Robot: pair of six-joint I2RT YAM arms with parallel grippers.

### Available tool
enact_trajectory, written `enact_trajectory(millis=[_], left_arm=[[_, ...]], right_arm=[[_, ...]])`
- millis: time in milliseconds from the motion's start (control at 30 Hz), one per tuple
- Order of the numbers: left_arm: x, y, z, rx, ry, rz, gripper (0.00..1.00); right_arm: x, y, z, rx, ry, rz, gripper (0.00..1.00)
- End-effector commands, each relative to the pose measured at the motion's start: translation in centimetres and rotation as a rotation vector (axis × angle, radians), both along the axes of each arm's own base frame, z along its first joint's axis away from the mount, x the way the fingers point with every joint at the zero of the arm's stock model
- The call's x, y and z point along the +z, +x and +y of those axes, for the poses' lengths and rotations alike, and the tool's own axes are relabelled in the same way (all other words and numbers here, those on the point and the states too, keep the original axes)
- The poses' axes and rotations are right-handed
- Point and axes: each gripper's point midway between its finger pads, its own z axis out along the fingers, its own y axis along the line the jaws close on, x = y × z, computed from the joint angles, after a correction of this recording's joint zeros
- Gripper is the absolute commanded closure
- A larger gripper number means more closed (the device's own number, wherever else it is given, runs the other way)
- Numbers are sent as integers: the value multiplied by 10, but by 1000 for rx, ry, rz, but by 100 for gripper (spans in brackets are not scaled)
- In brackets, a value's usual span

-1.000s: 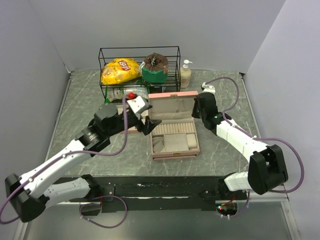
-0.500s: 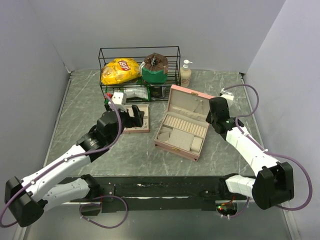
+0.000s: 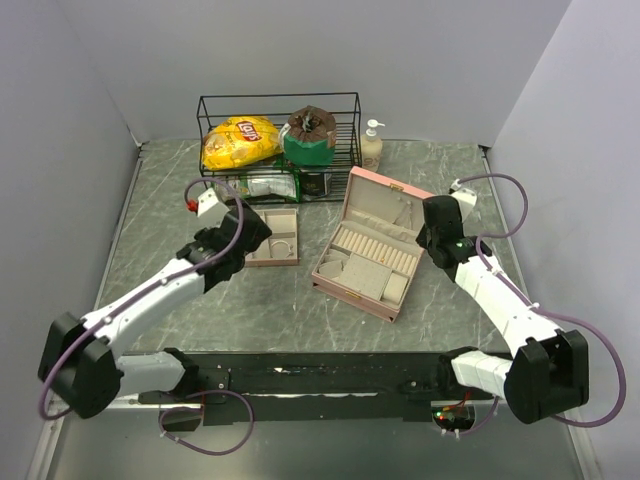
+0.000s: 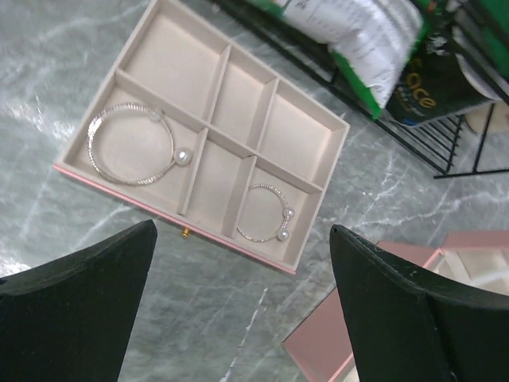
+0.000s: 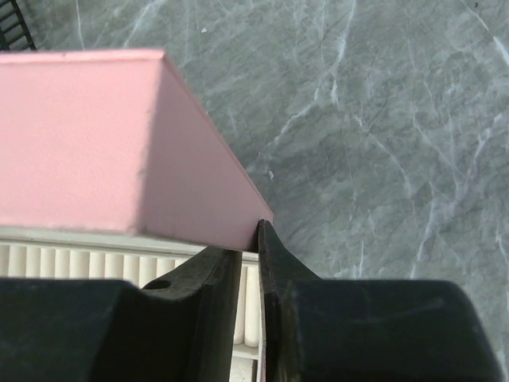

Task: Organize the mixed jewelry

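The mixed jewelry in view is two thin silver hoops with pearl ends, a large hoop (image 4: 131, 143) and a small hoop (image 4: 265, 213). Each lies in its own compartment of the beige tray (image 4: 179, 60). My left gripper (image 4: 242, 229) hovers wide open over the tray's near edge and holds nothing. In the top view this gripper (image 3: 250, 232) is at the tray's (image 3: 262, 258) left side. The pink box (image 3: 380, 208) stands open and skewed. My right gripper (image 5: 250, 239) is pinched on the right corner of its lid (image 5: 79, 135), and in the top view that gripper (image 3: 432, 232) sits at the lid's right end.
A black wire basket (image 3: 280, 100) at the back holds a yellow chips bag (image 3: 240, 140) and a green bag (image 3: 310, 145). A lotion bottle (image 3: 371, 148) stands to its right. A corner of the pink box (image 4: 334, 342) lies close to the tray.
The pink box has swung askew with my right gripper on its lid. My left gripper moved left from the box to over the tray and opened wide.
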Motion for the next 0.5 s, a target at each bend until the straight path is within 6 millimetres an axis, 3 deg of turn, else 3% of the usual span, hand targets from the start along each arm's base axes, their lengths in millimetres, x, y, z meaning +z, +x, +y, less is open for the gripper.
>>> enact_trajectory(millis=[0, 300, 467], left_arm=[[0, 10, -5, 118, -128, 33, 3], [-46, 10, 1, 396, -260, 180, 3], [-57, 17, -4, 414, -266, 238, 4]], right_arm=[[22, 9, 6, -15, 78, -105, 77], [19, 8, 12, 11, 98, -98, 72], [18, 8, 14, 20, 102, -92, 69]])
